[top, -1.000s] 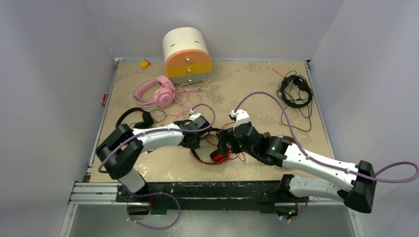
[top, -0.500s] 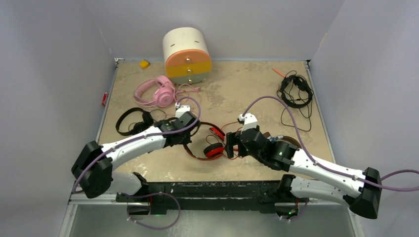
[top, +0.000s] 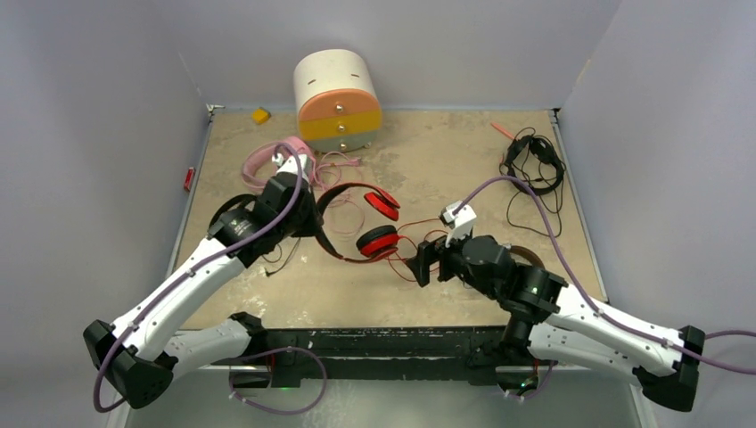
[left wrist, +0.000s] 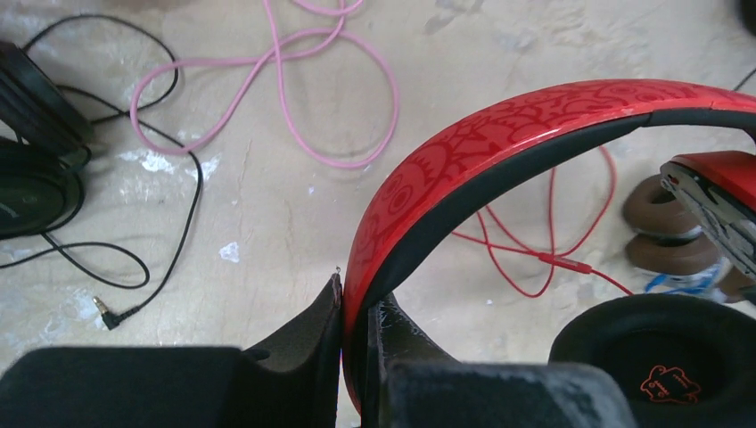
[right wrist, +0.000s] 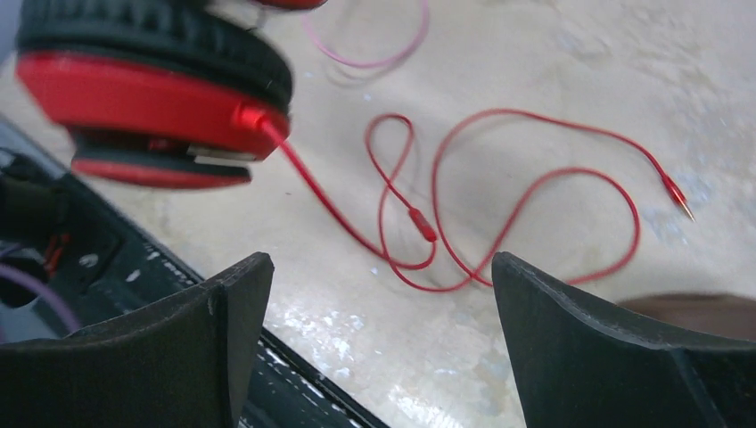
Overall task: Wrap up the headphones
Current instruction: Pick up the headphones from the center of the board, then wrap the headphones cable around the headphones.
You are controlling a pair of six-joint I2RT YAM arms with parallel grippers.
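- left claw [left wrist: 357,308] clenched on the headband of the red headphones [top: 377,241]; that pair sits in front of the drawer box [top: 338,100]
- right claw [right wrist: 382,267] wide open, nothing in it, over the red cable [right wrist: 421,225] on the worktop [top: 446,152], front-right of the box
- pink headphones [top: 257,159] front-left of the box, left arm partly over them
- one black pair [top: 533,163] well to the right of the box

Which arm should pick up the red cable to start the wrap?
Right, I'd say. The right gripper hangs over the loops of the red cable with its jaws open and empty. The left gripper has its jaws shut on the headband of the red headphones, so it's occupied.
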